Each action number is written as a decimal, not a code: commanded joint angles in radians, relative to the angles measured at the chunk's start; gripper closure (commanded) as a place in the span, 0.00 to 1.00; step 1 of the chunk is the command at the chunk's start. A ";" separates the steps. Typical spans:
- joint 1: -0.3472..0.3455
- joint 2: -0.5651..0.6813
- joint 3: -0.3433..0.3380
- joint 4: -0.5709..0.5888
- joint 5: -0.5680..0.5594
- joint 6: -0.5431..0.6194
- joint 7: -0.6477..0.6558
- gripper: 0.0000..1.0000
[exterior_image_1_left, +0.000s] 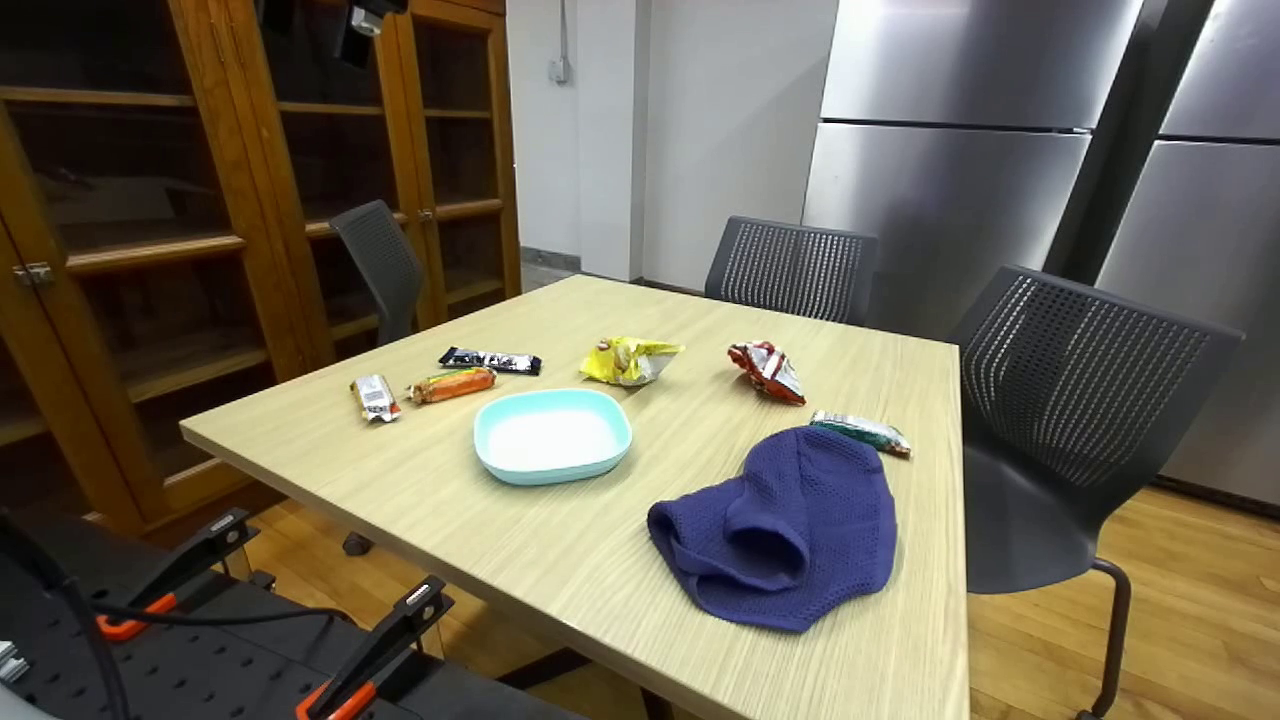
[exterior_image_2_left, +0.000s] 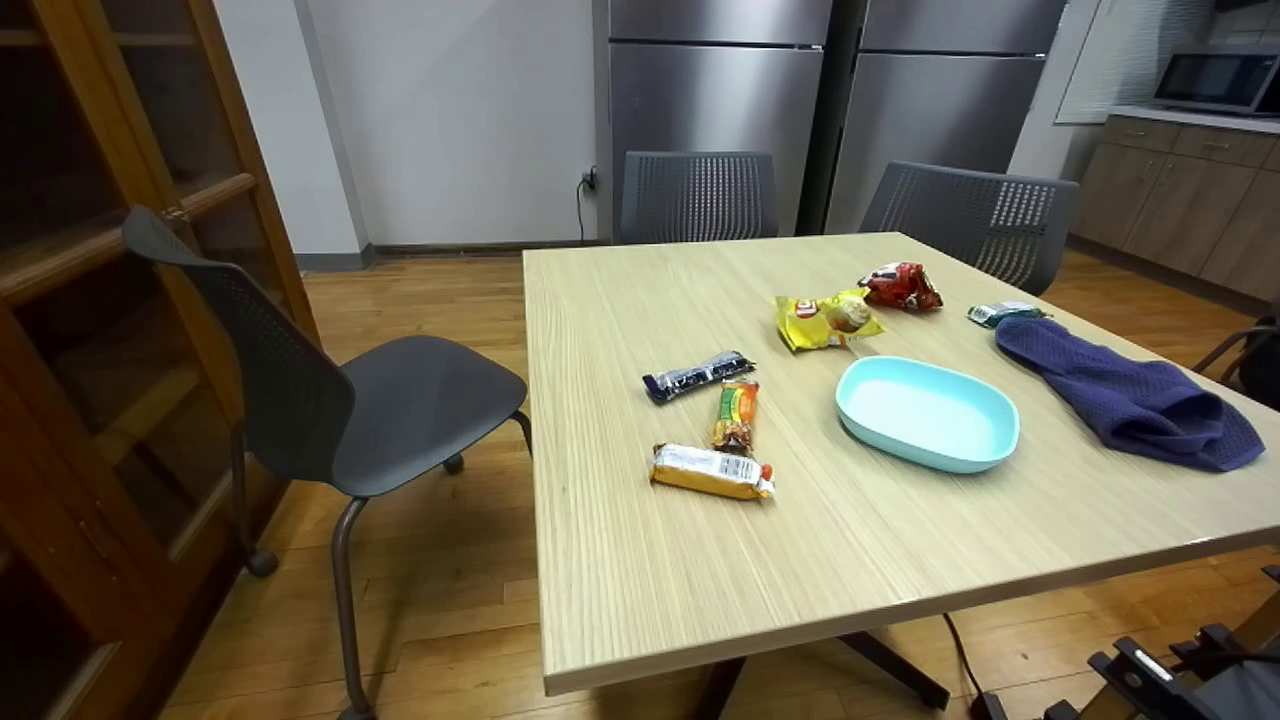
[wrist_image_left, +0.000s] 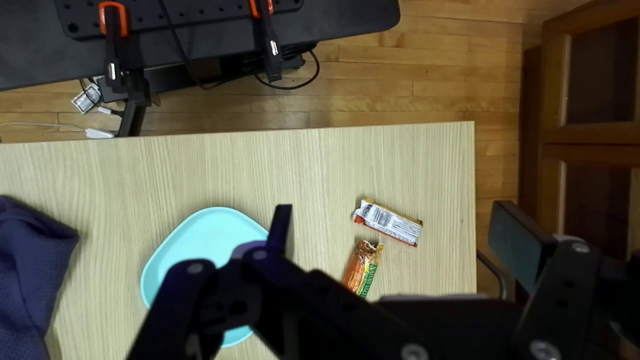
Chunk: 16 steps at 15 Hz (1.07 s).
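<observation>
Claw (wrist_image_left: 401, 231): spread wide, nothing held!
White bar (wrist_image_left: 390, 223): looks light, firm, slick-wrapped, maybe crumbly; pinch across its middle.

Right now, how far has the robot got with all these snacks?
Done: nothing I can see. In both exterior views, all six snack packets lie on the table, outside the turquoise dish. In hand: nothing; the gripper is open and touches no packet. What's left: probably any picking up or moving, since no packet is held.
</observation>
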 joint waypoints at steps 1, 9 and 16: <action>0.020 0.125 0.045 0.063 0.004 0.047 -0.035 0.00; 0.095 0.420 0.141 0.205 -0.022 0.215 -0.030 0.00; 0.137 0.600 0.179 0.263 -0.131 0.323 -0.003 0.00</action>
